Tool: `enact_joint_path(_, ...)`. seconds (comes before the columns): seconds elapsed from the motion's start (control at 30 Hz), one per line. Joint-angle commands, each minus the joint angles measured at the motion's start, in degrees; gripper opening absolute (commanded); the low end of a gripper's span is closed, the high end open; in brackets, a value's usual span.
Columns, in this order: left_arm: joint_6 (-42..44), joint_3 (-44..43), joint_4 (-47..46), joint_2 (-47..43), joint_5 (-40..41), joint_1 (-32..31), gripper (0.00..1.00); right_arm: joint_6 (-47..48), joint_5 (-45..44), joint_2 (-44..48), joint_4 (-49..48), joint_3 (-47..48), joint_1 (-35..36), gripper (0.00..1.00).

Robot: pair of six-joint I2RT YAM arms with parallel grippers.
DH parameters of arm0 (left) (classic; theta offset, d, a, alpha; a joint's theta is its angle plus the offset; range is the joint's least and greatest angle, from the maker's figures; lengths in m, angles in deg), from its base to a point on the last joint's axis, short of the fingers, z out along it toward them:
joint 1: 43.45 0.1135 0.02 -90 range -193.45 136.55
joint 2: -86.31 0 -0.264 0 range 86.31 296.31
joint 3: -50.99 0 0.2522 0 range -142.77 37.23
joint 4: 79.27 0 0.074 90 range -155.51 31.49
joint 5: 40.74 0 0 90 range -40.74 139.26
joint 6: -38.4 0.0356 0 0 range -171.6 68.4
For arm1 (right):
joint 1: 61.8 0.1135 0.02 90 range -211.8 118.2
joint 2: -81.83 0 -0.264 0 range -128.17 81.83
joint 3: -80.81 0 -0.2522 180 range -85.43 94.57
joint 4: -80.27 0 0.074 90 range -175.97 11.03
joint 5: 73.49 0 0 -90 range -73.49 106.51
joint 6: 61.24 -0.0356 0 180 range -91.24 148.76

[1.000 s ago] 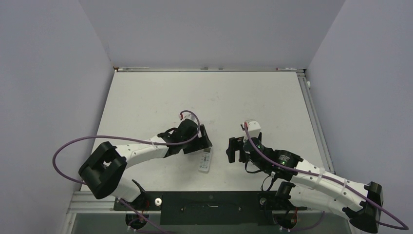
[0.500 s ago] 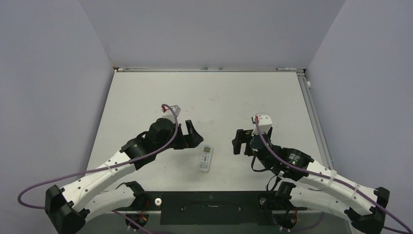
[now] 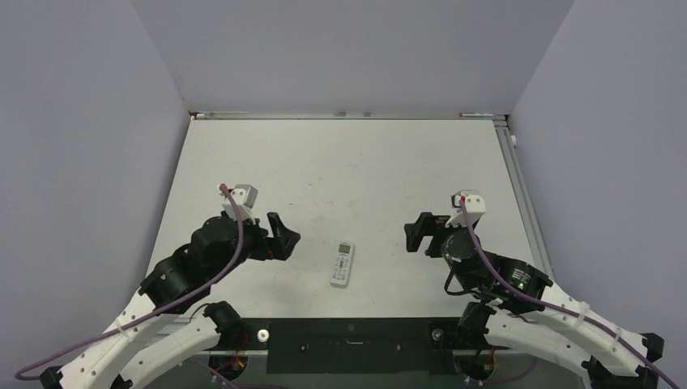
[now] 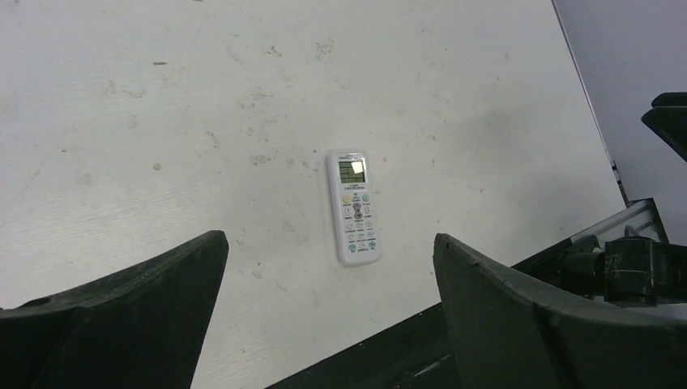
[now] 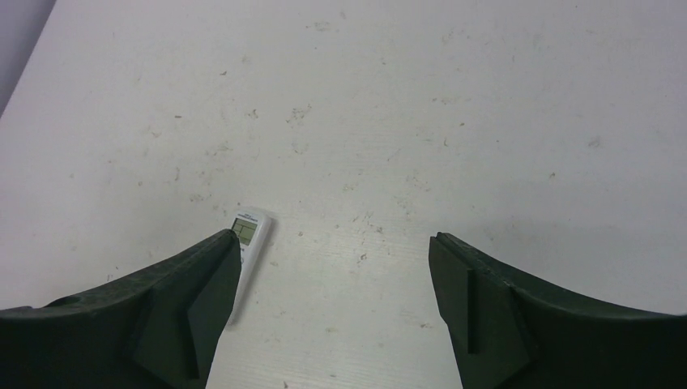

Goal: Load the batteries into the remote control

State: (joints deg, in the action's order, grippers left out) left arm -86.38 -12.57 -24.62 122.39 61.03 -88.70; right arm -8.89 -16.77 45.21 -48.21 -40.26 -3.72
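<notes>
One remote (image 3: 343,264) lies flat on the table (image 3: 364,162), buttons and display up. It is near the table's 6 o'clock edge and roughly midway across it. From above we see its long axis running close to 12–6, with the display end toward 12 and tipped slightly toward 1. Neither claw touches it.

The left claw (image 3: 283,235) hangs at about 10 o'clock from the remote, well apart from it, its jaws spread wide and holding nothing. The right claw (image 3: 415,235) hangs at about 2 o'clock from the remote, also well apart, with its jaws likewise wide and empty.

In the left wrist view we find the remote out ahead on the table, framed between the two dark fingers (image 4: 121,316). In the right wrist view it sits toward 9 o'clock of the gap, its lower end hidden behind the finger on that side.
</notes>
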Motion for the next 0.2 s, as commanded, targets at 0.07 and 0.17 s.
enact_joint_path(0.07, 3.1, 2.4, 0.9, -6.9, 3.5, 0.3, 0.96, 2.0, -1.0, 2.8, -1.3, -1.7, -0.3, 0.85)
enact_joint_path(0.17, 3.2, 3.1, 0.1, -8.6, 3.2, 0.4, 0.96, 1.9, -0.3, 3.8, -3.0, -3.0, -0.3, 0.85)
